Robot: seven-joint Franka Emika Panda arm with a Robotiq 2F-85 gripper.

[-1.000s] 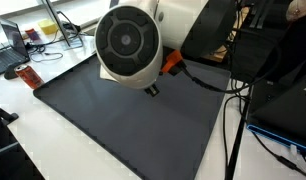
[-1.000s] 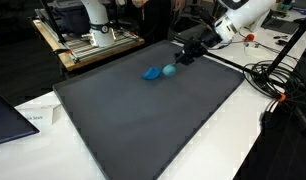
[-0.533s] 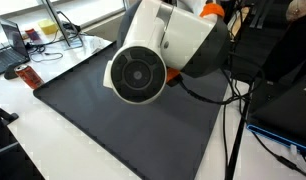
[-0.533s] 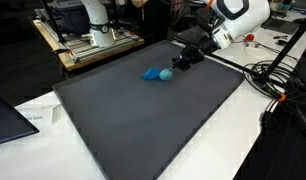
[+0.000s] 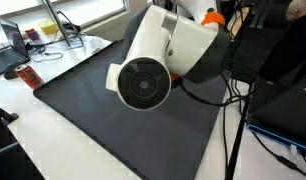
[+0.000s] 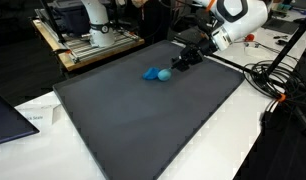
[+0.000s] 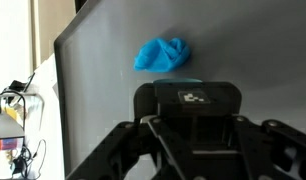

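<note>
Since a second ago, your arm (image 5: 163, 55) has been swinging downward and away from the near camera, so its round joint housing now sits lower and smaller in that exterior view, while the blue things on the mat have not shifted. You are holding the gripper (image 6: 179, 62) low over the far edge of the dark mat (image 6: 143, 115), with its tip just beside a small teal ball (image 6: 165, 73); whether it is touching the ball cannot be told. You are keeping the fingers about half open, and they may be pinching the ball, though the pictures are not settling that. Next to the ball, a crumpled blue cloth (image 6: 151, 73) is lying on the mat, touching or nearly touching it. In the wrist view the cloth (image 7: 161, 54) is looking like a soft, bunched wad of bright sky-blue fabric with folds and lobes, and a thin strip of teal (image 7: 180, 79) is peeking out just above the black gripper body. A small white marking is showing on that black body, too blurred to read. On the white table beside the mat, a sheet of paper (image 6: 35, 118) is carrying print too small to make out.
</note>
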